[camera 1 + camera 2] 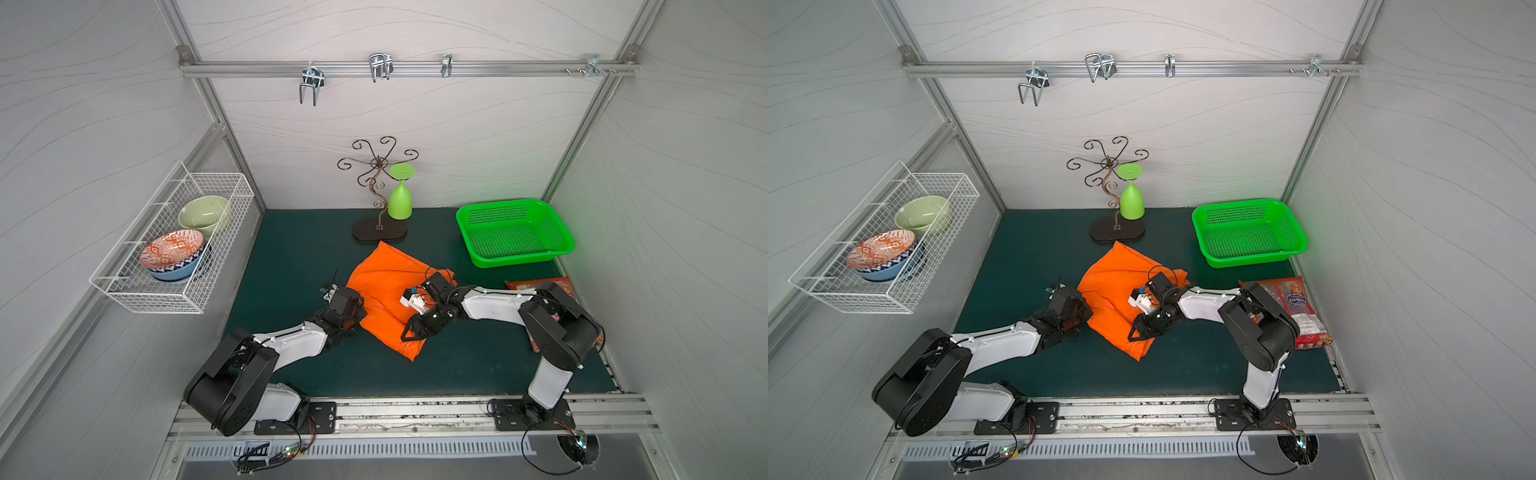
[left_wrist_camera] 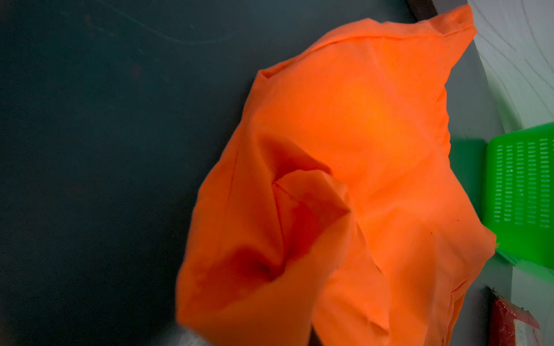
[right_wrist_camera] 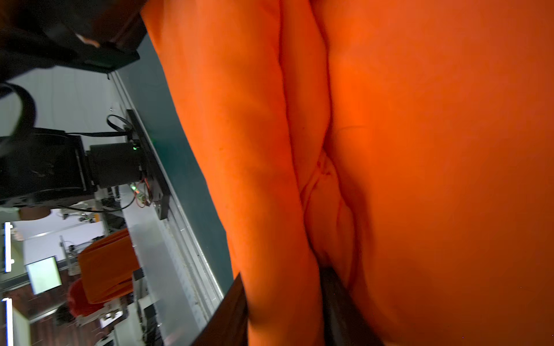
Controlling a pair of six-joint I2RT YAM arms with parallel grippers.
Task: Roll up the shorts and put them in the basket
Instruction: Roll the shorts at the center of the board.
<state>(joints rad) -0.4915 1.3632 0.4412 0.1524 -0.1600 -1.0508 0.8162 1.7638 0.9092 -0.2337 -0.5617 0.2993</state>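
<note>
Orange shorts (image 1: 386,282) are laid crumpled and loosely folded mid-tabletop (image 1: 299,249), with one edge pinched by the closed left end effector (image 1: 360,311) and a fold straddled by the part-spread right end effector (image 1: 412,334), so rolling is judged barely begun.

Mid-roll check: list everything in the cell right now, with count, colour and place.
shorts: one, orange, crumpled, centre
basket: one, green, back right
stand: one, dark metal, back middle
goblet: one, green, hung upside down on the stand
rack: one, white wire, left wall
pale bowl: one, light green, in the rack
patterned bowl: one, orange, in the rack
blue bowl: one or two, blue, under the patterned bowl
snack packet: one, red, right edge
hooks: four, silver, back rail
left gripper: one, black, shut on the shorts' left edge
right gripper: one, black, jaws apart astride a shorts fold
</note>
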